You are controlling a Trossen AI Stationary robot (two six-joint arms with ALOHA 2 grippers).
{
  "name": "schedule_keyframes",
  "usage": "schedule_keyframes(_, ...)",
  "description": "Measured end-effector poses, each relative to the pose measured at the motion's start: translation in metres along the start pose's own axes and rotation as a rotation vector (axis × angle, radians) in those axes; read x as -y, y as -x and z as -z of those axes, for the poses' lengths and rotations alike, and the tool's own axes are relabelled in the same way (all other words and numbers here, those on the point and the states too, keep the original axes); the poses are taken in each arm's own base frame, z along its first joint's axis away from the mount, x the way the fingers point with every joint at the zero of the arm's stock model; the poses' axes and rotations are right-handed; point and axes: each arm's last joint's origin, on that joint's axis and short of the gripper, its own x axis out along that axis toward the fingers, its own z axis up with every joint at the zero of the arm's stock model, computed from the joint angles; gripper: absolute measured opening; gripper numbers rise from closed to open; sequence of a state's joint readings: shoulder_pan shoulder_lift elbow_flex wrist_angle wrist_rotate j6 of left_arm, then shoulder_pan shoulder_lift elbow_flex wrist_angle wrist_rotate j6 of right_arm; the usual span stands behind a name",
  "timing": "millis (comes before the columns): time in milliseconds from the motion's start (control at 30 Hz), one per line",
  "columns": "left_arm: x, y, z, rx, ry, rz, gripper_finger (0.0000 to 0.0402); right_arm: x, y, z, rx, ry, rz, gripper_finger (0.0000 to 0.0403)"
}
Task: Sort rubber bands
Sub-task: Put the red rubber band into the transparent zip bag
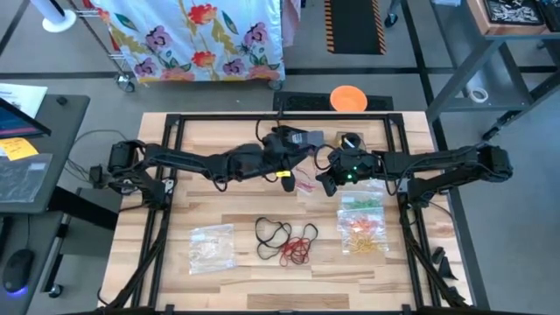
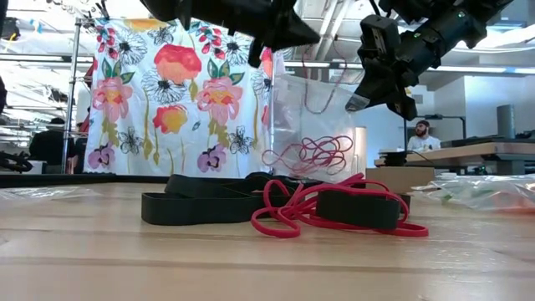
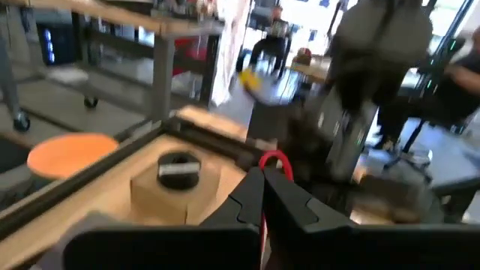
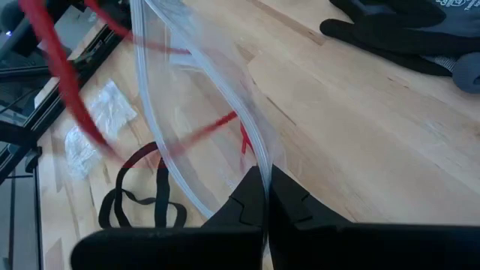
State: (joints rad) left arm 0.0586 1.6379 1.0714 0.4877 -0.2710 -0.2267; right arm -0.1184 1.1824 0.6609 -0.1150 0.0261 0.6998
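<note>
We see a wooden table (image 1: 219, 197) with two dark arms meeting above its middle. The right gripper (image 4: 264, 196) is clamped on the rim of a clear plastic bag (image 4: 196, 112) holding red rubber bands (image 2: 311, 154). The left gripper (image 3: 262, 196) pinches one red band (image 3: 275, 161). Black and red bands (image 1: 286, 241) lie loose on the table's near middle.

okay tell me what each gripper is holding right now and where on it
The right gripper pinches a clear plastic bag by its top edge. The left gripper pinches a red rubber band at one end.
</note>
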Motion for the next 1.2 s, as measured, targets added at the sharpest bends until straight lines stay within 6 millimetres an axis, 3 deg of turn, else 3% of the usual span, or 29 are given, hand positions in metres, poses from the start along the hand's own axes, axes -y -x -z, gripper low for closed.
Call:
schedule_keyframes(433, -0.004, 0.000, 0.009, -0.088, -0.108, -0.033, 0.0000, 0.000, 0.000, 0.000, 0.000, 0.000, 0.000, 0.0000)
schedule_keyframes(733, -0.007, -0.001, 0.004, -0.055, -0.360, -0.031, 0.0000, 0.000, 0.000, 0.000, 0.000, 0.000, 0.000, 0.0000)
schedule_keyframes(933, -0.006, -0.001, 0.007, -0.081, -0.457, 0.037, 0.0000, 0.000, 0.000, 0.000, 0.000, 0.000, 0.000, 0.0000)
schedule_keyframes(1200, -0.003, 0.001, 0.018, -0.196, -0.419, 0.230, 0.0000, 0.000, 0.000, 0.000, 0.000, 0.000, 0.001, 0.0000)
